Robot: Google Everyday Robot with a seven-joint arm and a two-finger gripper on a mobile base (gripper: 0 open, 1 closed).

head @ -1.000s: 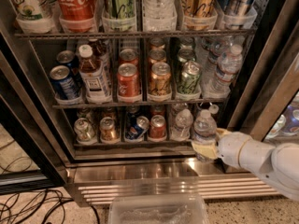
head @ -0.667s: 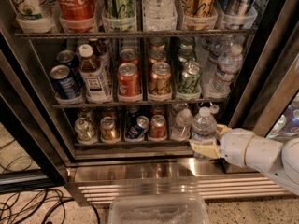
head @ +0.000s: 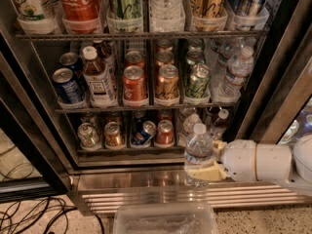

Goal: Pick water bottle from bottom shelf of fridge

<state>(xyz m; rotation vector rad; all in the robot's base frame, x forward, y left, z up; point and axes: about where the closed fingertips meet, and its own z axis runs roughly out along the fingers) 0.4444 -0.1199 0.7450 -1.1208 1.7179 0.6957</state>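
Gripper point(head: 210, 160) pinching 1 clear ribbed water bottle point(head: 197, 147) between cream pads, white cap up. I see the fridge's point(head: 122, 179) wire bottom shelf point(head: 126, 152) up-left of the gripper, with the brushed steel sill behind the bottle.

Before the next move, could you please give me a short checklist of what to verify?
1. Grip: the tool, low in front of the fridge, is closed on the water bottle: ok.
2. Water bottle upright, cap on top: ok.
3. Water bottle out of the bottom shelf, in front of its steel edge: ok.
4. Gap between the water bottle and the clear bin below it: cannot tell.
5. Grip firm enough not to slip: cannot tell.
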